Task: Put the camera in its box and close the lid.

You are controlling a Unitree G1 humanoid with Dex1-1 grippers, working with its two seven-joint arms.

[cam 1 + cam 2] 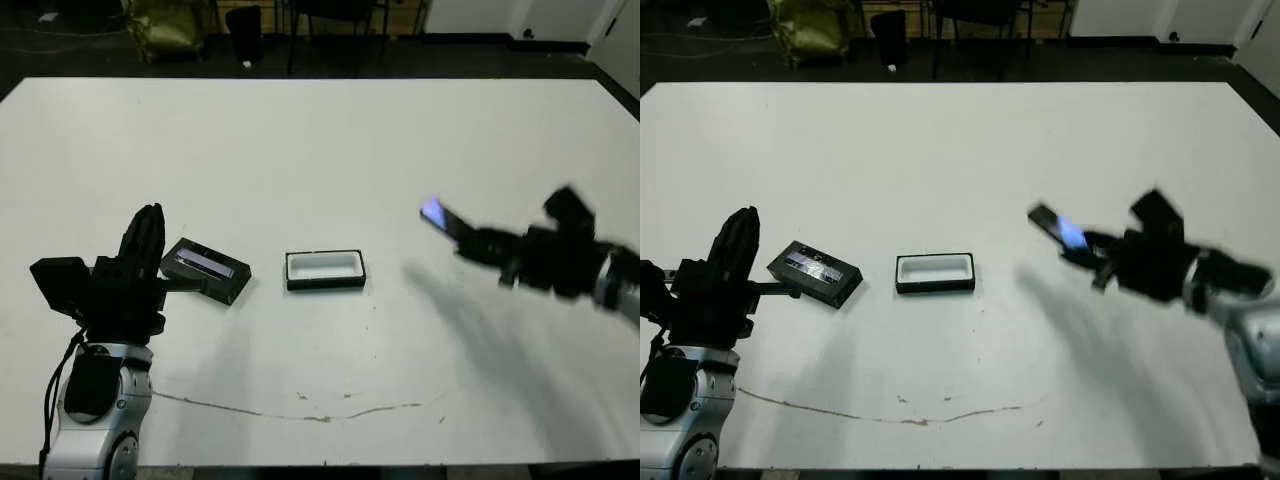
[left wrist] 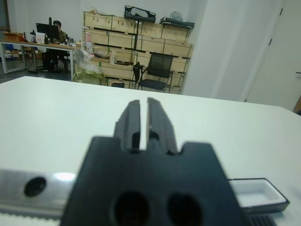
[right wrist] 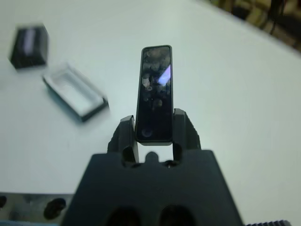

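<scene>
**Camera held above the table, box open**

At lower left our left gripper (image 1: pixel 146 240) rests with fingers nearly together, gripping nothing, just beside the lid (image 1: pixel 205 269). The open box (image 1: pixel 325 270) sits at centre. At right, our blurred right gripper (image 3: pixel 153 129) clamps the camera (image 3: pixel 154 94), seemingly raised off the table (image 1: pixel 320 140).

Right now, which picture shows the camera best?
The right wrist view: the camera stands sharp and close between the right pincer's fingers. Both eye views show it small and blurred, held above the table. The left wrist view misses it.
</scene>
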